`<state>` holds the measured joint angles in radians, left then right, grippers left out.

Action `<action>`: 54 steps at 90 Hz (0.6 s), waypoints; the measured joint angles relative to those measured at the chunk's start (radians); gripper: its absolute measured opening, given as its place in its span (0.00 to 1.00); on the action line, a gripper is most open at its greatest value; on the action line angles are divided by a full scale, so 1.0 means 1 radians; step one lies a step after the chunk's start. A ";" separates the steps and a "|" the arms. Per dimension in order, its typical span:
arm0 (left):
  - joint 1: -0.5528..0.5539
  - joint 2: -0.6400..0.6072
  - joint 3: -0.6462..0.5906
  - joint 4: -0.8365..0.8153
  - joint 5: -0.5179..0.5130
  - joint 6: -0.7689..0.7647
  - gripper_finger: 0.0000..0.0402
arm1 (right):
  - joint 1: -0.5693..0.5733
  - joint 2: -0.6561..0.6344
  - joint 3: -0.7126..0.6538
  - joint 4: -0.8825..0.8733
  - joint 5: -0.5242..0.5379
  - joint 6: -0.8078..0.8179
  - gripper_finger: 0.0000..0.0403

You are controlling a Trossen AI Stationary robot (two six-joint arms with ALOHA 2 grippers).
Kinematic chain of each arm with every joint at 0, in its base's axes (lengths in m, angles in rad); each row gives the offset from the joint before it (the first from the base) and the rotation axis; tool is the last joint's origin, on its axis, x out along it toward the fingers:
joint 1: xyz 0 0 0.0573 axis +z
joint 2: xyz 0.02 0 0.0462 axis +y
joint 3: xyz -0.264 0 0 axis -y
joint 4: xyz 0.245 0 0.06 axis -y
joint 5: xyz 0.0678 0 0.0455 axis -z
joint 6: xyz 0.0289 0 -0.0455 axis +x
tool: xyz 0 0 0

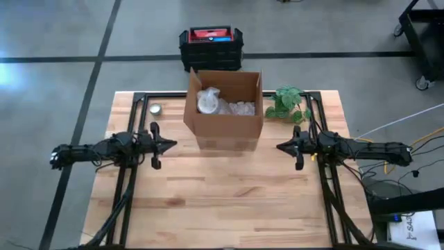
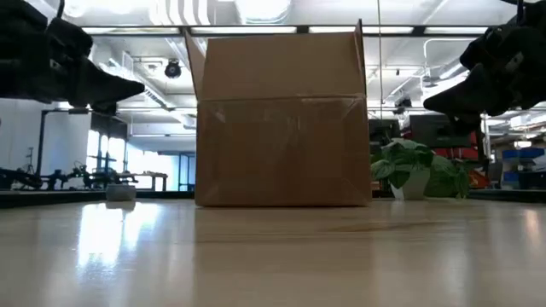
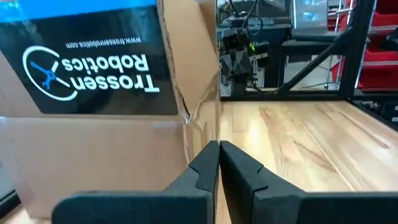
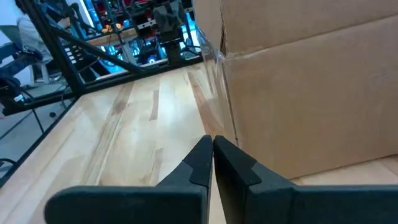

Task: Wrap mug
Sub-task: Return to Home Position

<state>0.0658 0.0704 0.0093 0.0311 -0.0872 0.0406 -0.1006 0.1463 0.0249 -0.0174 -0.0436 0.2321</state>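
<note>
Mug (image 1: pixel 207 102) in box (image 1: pixel 223 129) beyond left gripper (image 1: pixel 173 145)

— What is seen on the wooden table (image 1: pixel 229 201)?
— A small green plant (image 1: pixel 288 104) is set near the table's far right corner, and a small round object (image 1: pixel 155 109) is seen near its far left corner.
— And off the table?
— A black case with a red top (image 1: pixel 211 47) is placed on the floor, just beyond the table's far edge.

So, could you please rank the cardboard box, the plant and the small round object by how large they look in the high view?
1. cardboard box
2. plant
3. small round object
</note>
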 joint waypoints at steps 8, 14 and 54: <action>0.000 0.016 0.002 -0.002 0.002 0.000 0.00 | 0.000 0.000 0.000 0.000 0.000 0.000 0.00; 0.000 0.028 0.005 -0.006 0.001 0.000 0.00 | 0.000 0.000 0.000 0.000 0.000 0.000 0.00; 0.000 0.075 0.007 -0.005 0.001 -0.001 0.00 | 0.000 0.000 0.000 0.000 0.000 0.000 0.00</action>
<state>0.0662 0.1451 0.0166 0.0262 -0.0864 0.0399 -0.1008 0.1463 0.0250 -0.0174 -0.0434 0.2321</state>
